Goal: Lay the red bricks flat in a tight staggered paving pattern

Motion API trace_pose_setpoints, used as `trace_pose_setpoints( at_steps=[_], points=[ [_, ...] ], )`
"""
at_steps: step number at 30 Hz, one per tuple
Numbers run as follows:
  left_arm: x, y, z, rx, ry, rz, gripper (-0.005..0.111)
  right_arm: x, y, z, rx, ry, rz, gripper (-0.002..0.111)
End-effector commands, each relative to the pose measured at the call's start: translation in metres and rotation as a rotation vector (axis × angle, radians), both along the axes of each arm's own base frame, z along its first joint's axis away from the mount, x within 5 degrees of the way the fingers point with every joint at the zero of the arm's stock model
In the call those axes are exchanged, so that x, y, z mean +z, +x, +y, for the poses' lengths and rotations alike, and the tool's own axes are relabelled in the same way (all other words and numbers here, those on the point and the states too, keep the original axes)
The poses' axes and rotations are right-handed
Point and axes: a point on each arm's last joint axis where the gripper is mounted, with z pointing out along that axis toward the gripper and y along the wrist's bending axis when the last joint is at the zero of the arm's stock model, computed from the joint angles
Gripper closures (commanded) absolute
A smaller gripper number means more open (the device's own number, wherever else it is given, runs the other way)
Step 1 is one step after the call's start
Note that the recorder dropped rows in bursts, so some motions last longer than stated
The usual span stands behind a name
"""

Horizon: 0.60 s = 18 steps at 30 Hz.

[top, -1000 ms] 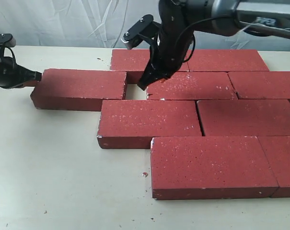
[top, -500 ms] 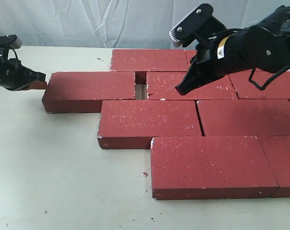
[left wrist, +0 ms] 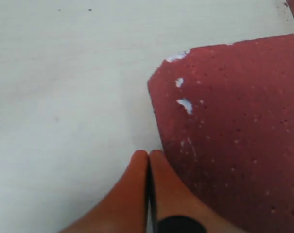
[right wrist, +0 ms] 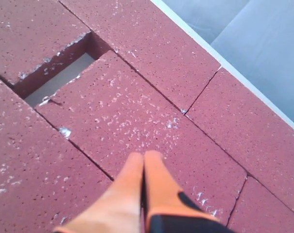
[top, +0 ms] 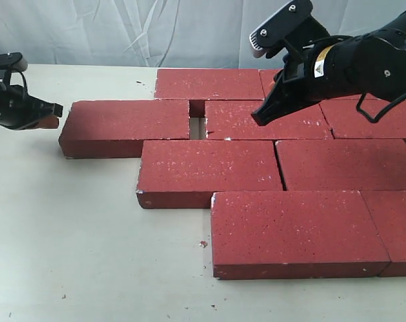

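While most of the bricks [top: 209, 171] lie flat and snug across the middle and right of the table [top: 88, 241], one is out of line: the end brick [top: 125, 126], at the left of the second row from the back. An open gap [top: 197, 127] shows between its right end and its neighbour [top: 270, 121]. Now look where the left gripper [top: 55, 115] sits: low at the table, just beside that brick's left end, jaws pressed together with nothing between them. From the wrist camera I can't tell whether the tips actually touch the end face. That's the relation that matters here. The end brick runs long left to right, the gripper is off its left end, and the gap is off its right end, so all three line up on one axis. A straight shove rightward looks like the way to close the joint, I'd say, and the left arm is plainly the nearer one for it. The right gripper [top: 258, 119] hangs above the neighbour, right of the gap, clenched on nothing. A push off-centre could swing the end brick's near corner out, so it wants to go square down the middle.
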Motion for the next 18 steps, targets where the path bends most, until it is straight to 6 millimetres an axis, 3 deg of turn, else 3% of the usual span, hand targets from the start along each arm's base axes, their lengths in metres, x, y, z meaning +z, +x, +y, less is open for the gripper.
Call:
trace_pose_setpoints(
  at_steps=[1,10,18],
  points=[
    [-0.008,0.004,-0.016,0.001,0.045,-0.006,0.107,0.0,0.001,-0.002,0.005,-0.008,-0.012,0.109],
    [-0.008,0.006,-0.05,-0.057,0.086,-0.034,0.107,0.0,0.001,-0.001,0.007,-0.004,-0.017,0.109],
    [-0.008,0.006,-0.063,-0.08,0.108,-0.051,0.107,0.0,0.001,-0.001,0.007,-0.004,-0.017,0.109]
  ],
)
